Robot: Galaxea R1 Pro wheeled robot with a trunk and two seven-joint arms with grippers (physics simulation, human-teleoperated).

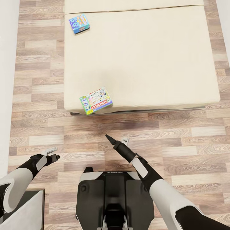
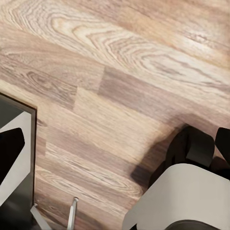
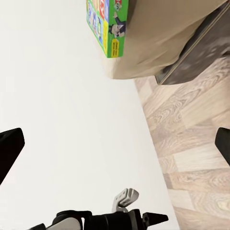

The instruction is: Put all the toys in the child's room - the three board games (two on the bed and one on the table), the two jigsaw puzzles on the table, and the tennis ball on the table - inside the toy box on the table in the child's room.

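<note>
Two board games lie on the cream bed point(image 1: 150, 57). A Monopoly box point(image 1: 95, 101) rests at the bed's near left corner, and a blue box point(image 1: 79, 23) sits farther back along the left edge. My right gripper point(image 1: 117, 139) hovers open over the wooden floor, a short way in front of the Monopoly box point(image 3: 108, 24), with nothing between its fingers point(image 3: 9, 148). My left gripper point(image 1: 53, 153) is open and empty, low over the floor at the left, well away from the bed. The table, toy box, puzzles and tennis ball are out of view.
A white wall point(image 1: 6, 80) runs along the left, leaving a narrow strip of floor beside the bed. My dark base point(image 1: 111, 198) fills the bottom centre. A grey block point(image 1: 28, 207) sits at the bottom left corner.
</note>
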